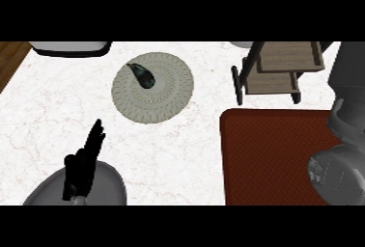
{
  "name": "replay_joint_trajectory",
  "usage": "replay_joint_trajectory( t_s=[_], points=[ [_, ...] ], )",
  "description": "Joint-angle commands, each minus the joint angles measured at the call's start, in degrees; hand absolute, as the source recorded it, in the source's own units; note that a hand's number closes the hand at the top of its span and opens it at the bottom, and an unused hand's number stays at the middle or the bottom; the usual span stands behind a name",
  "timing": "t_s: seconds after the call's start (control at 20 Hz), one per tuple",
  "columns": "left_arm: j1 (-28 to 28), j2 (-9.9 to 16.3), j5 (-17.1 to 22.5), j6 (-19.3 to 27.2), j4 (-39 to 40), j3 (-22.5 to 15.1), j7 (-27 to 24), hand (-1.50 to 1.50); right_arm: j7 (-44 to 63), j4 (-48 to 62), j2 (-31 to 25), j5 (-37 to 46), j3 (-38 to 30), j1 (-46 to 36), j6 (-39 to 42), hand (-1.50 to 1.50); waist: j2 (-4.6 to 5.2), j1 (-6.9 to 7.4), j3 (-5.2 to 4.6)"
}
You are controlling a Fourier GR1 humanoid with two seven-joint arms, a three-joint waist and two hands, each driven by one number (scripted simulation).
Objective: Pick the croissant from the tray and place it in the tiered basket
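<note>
While the left robot hand (pixel 84 161) shows at the lower left of the head view, its black fingers stand straight and close together, pointing up toward the far side of the table (pixel 178 144); they hold nothing and curl round nothing. The grey left forearm (pixel 78 188) comes in beneath it from the lower edge. On the right, only a grey right arm (pixel 341 159) is seen, running up along the right edge over the dark red tray (pixel 271 154); the right robot hand itself does not appear, so its state cannot be told. No croissant can be made out on the visible part of the tray. The tiered basket (pixel 279 70), made of wooden shelves in a dark frame, stands at the upper right, just beyond the tray's far edge. A round, pale woven mat (pixel 160 99) lies near the middle of the table, well apart from the left robot hand, with a dark elongated object (pixel 143 75) resting on its upper left part.
</note>
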Motion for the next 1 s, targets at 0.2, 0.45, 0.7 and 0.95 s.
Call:
replay_joint_trajectory(
  t_s=[0.2, 0.45, 0.7, 0.95],
  points=[
    [1.2, -1.9, -0.7, 0.9, 2.6, -0.5, -1.0, 0.0, 6.7, -3.7, 3.5, -7.1, -6.7, 1.7, -20.9, -1.5, 0.19, -0.01, -0.21],
    [0.7, -0.7, 0.3, -0.9, 0.4, -0.3, 2.1, 0.0, 0.5, -5.1, 2.9, -10.9, -7.0, 2.7, -32.9, -1.5, 0.09, -0.13, -0.16],
    [1.3, -0.5, -0.1, -0.9, 1.4, 0.5, 0.2, 0.0, 1.0, -5.4, 0.6, -6.0, -3.3, -0.1, -38.7, -1.5, 0.0, -0.31, -0.28],
    [2.0, 0.8, 1.1, -1.8, 3.0, 2.9, -0.9, 0.0, 5.8, -16.3, 1.9, 6.4, -0.1, 2.8, -36.1, -1.5, -0.69, -2.11, -0.35]
  ],
)
